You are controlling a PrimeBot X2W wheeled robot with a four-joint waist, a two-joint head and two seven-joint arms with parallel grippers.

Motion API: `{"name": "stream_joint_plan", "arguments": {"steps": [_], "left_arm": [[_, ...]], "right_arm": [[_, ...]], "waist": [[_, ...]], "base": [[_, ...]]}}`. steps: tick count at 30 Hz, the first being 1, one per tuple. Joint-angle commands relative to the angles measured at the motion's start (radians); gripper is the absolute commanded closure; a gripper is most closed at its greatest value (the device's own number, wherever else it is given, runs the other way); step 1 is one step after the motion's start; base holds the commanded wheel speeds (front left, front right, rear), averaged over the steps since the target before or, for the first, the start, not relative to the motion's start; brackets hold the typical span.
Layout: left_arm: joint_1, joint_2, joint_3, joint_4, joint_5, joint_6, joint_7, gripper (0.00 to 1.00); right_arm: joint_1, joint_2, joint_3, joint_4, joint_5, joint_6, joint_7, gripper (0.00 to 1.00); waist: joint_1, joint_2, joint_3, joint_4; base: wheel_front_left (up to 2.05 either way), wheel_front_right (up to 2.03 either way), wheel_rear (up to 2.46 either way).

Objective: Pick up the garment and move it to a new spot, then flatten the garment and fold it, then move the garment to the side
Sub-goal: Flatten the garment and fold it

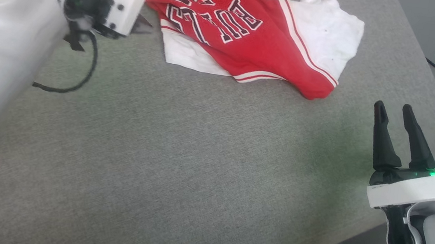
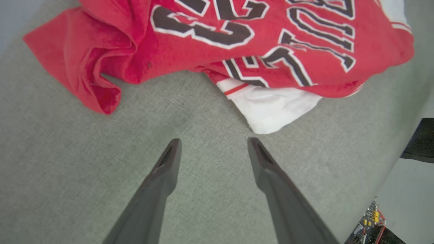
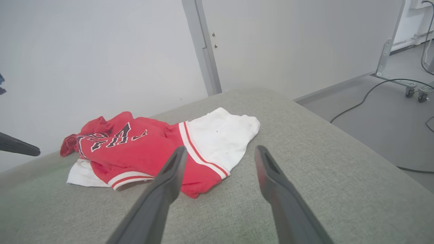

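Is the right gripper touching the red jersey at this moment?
Apart. In the head view, bare grey tabletop lies between the open right gripper and the nearest red edge of the garment.

garment (image 1: pixel 253 35) – red, white sleeves, black lettering | crumpled | lying on grey surface
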Motion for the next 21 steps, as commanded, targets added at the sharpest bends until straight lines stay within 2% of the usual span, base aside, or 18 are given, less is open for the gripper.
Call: {"name": "stream_joint_plan", "arguments": {"steps": [1, 4, 11, 21], "left_arm": [[0.030, -0.005, -0.001, -0.014, -0.018, -0.003, 0.013, 0.00], [0.056, -0.014, -0.005, -0.030, -0.019, -0.002, 0.013, 0.00], [0.131, -0.037, -0.001, -0.047, -0.036, 0.036, -0.018, 0.00], [0.108, -0.036, 0.040, -0.021, -0.077, 0.068, -0.021, 0.00]], "right_arm": [[0.015, 0.008, -0.007, -0.010, -0.010, -0.001, 0.006, 0.00], [0.020, 0.013, -0.011, -0.022, -0.015, -0.001, 0.009, 0.00], [0.019, 0.036, -0.005, -0.031, -0.007, -0.001, 0.017, 0.00], [0.025, 0.046, 0.004, -0.021, -0.004, -0.001, 0.008, 0.00]], "waist": [[0.0000, 0.0000, -0.005, 0.008], [0.0000, 0.0000, -0.001, 0.007], [0.0000, 0.0000, 0.026, -0.023], [0.0000, 0.0000, 0.039, -0.061]], "base": [[0.00, 0.00, 0.00], [0.00, 0.00, 0.00], [0.00, 0.00, 0.00], [0.00, 0.00, 0.00]]}}
